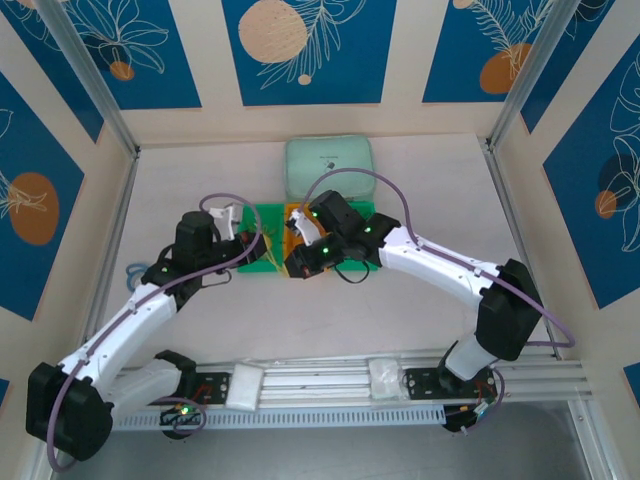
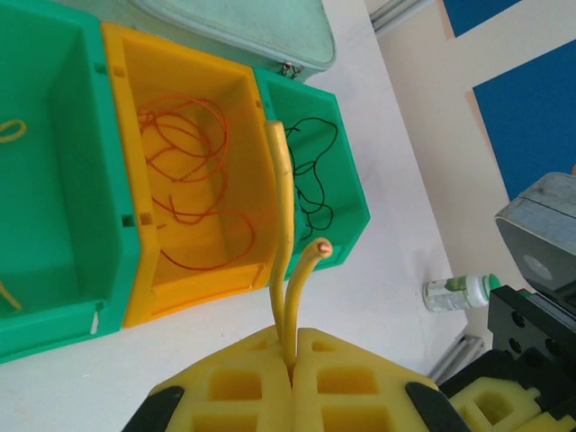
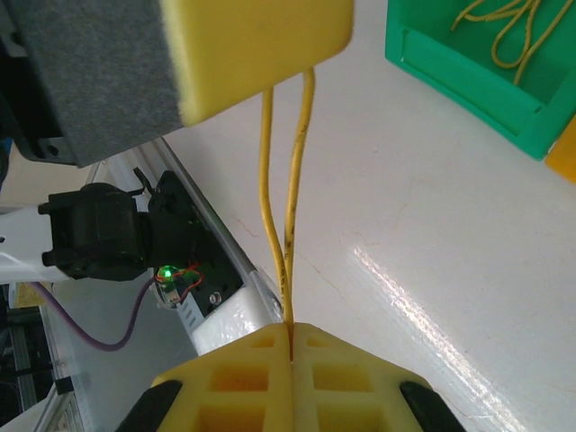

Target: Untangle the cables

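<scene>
In the left wrist view the left tool point(image 2: 291, 349) is pinched tight, its yellow foam fingers point(image 2: 243, 387) meeting on a pale yellow cable point(image 2: 281, 207) that is folded double. From the grip, one strand rises toward 12 o'clock as far as the wall between the orange bin point(image 2: 126, 144) and the right green bin point(image 2: 358, 211). The other strand leans toward 1 o'clock and ends in a bare copper tip in the air. Whether the long strand touches the bin rim I cannot tell.

Orange-red cables point(image 2: 193, 171) lie in loose loops on the orange bin's floor, and black cables point(image 2: 310, 184) are bunched in the right green bin. A short bit of yellow wire point(image 2: 9, 131) shows at 9 o'clock in the left green bin point(image 2: 54, 198). A small white bottle point(image 2: 459, 293) with a green cap sits on the tabletop point(image 2: 378, 297) at 3 o'clock.

In the right wrist view the right tool point(image 3: 290, 337) is likewise closed, gripping two thin yellow strands point(image 3: 288, 180). They run side by side toward 12 o'clock and pass behind a yellow foam pad point(image 3: 261, 45) at the top. More yellow cables point(image 3: 504, 31) lie in a green bin point(image 3: 450, 81) at 1 o'clock.

From above, both arms meet over the bins in the middle of the tabletop, with a mint-green case point(image 1: 329, 163) just beyond them at 12 o'clock.
</scene>
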You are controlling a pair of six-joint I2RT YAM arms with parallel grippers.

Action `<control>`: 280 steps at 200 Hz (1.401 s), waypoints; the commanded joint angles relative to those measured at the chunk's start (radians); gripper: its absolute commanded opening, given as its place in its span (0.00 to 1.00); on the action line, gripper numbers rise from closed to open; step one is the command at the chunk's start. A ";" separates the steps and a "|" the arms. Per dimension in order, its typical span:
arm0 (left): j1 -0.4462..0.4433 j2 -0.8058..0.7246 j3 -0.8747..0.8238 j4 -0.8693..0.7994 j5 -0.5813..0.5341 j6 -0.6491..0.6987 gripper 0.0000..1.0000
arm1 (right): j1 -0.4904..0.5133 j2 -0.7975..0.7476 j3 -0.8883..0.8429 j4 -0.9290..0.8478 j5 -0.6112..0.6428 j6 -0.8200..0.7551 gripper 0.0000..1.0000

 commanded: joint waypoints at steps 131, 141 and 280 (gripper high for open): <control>0.028 0.398 0.328 -0.170 -0.257 0.394 0.00 | -0.199 -0.299 -0.222 0.003 -0.025 0.037 0.08; 0.028 0.440 0.346 -0.160 -0.264 0.409 0.00 | -0.201 -0.302 -0.225 0.003 -0.024 0.035 0.08; 0.033 0.791 0.495 -0.188 -0.259 0.443 0.01 | -0.233 -0.306 -0.257 0.007 -0.056 0.030 0.08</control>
